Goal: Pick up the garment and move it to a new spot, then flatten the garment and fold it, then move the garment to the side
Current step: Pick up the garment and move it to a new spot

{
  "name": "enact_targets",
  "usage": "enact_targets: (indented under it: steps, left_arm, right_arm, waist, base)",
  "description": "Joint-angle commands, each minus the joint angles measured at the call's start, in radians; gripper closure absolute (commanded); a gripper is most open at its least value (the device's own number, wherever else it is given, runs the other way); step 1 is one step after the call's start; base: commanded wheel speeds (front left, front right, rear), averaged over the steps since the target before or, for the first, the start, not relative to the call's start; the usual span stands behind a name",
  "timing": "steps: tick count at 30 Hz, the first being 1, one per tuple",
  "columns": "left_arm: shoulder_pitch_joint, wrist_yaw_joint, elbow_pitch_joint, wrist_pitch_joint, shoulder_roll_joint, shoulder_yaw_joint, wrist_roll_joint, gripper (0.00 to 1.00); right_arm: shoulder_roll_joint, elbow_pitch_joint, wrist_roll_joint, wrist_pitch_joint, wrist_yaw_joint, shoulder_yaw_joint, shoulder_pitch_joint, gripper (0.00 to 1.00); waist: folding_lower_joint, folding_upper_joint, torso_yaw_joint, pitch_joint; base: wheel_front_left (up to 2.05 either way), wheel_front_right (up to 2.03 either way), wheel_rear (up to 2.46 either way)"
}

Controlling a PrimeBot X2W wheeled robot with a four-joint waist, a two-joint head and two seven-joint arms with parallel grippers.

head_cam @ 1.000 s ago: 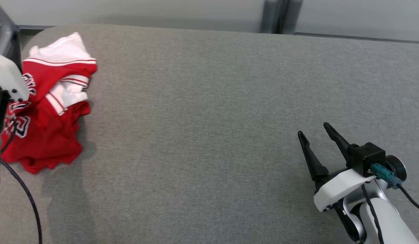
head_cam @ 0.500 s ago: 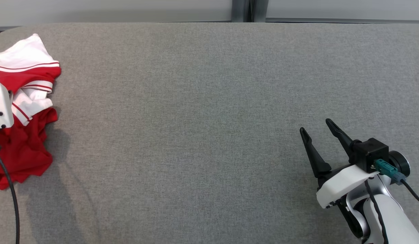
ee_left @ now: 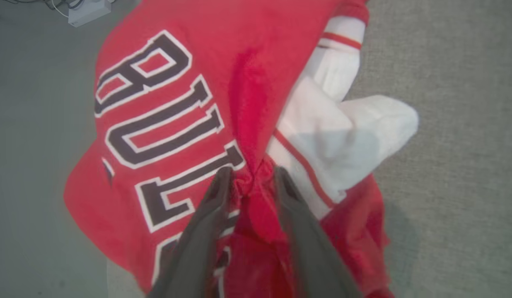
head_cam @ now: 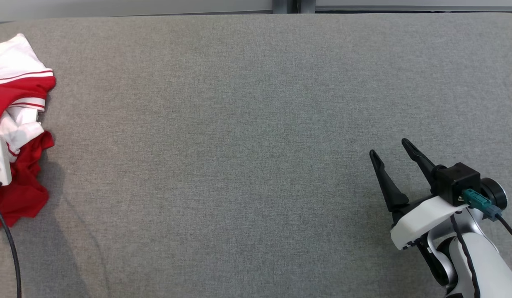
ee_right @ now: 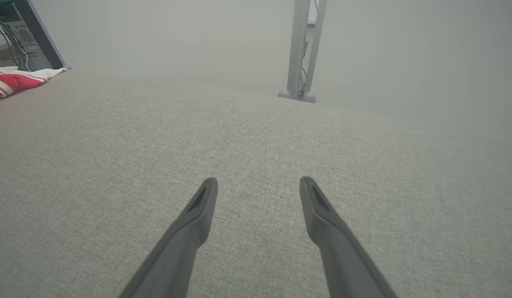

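left hand (ee_left: 252, 174) grips garment (ee_left: 165, 116), lettering (ee_left: 156, 124) partly hidden

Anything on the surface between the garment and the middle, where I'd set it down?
Nothing visible. The left end effector grips a red fold of the garment at the left edge; the grey surface from there to the open right end effector shows no objects.

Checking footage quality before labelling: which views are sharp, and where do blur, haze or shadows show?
Head view: sharp, evenly lit, soft shadow on the grey fabric surface beside the crumpled red and white jersey. Left wrist view: lettering readable, left pincer blurred, shadow across a white sleeve. Right wrist view: hazy, washed out; right pincer soft.
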Motion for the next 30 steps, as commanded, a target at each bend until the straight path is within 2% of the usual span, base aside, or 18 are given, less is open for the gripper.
enact_targets:
  steps: [1,5,10,13,19,25,30]
  left_arm:
    - [0.004,0.001,0.001,-0.007,0.000,-0.006,-0.002,1.00]
    - [-0.019,-0.005,-0.022,-0.063,-0.004,-0.023,0.008,1.00]
    - [-0.065,-0.011,-0.087,-0.204,-0.007,-0.041,0.013,1.00]
    - [-0.098,-0.013,-0.135,-0.302,-0.022,-0.053,0.008,1.00]
    - [-0.137,-0.014,-0.226,-0.406,-0.058,-0.120,-0.021,1.00]
    - [-0.175,-0.014,-0.370,-0.457,-0.102,-0.234,-0.073,1.00]
    - [-0.167,-0.013,-0.523,-0.439,-0.138,-0.345,-0.141,1.00]
  right_arm:
    - [-0.008,-0.006,-0.004,0.002,0.000,-0.004,-0.004,0.00]
    - [-0.007,-0.012,-0.008,0.008,0.000,-0.010,0.000,0.00]
    - [0.005,-0.002,-0.001,-0.005,0.000,-0.005,0.004,0.00]
    - [0.014,0.010,0.005,-0.014,0.000,-0.001,0.008,0.00]
    - [0.030,0.035,0.015,-0.037,0.000,0.000,0.014,0.00]
    - [0.047,0.070,0.033,-0.066,0.000,0.000,0.020,0.00]
    - [0.060,0.098,0.041,-0.088,0.000,-0.004,0.013,0.00]
  waist:
    - [0.0000,0.0000,0.004,0.001]
    - [0.0000,0.0000,0.023,-0.004]
    - [0.0000,0.0000,0.045,-0.027]
    - [0.0000,0.0000,0.053,-0.050]
    - [0.0000,0.0000,0.049,-0.093]
    - [0.0000,0.0000,0.010,-0.129]
    - [0.0000,0.0000,-0.049,-0.137]
  base:
    - [0.00,0.00,0.00]
    - [0.00,0.00,0.00]
    - [0.00,0.00,0.00]
    - [0.00,0.00,0.00]
    - [0.00,0.00,0.00]
    - [0.00,0.00,0.00]
    - [0.00,0.00,0.00]
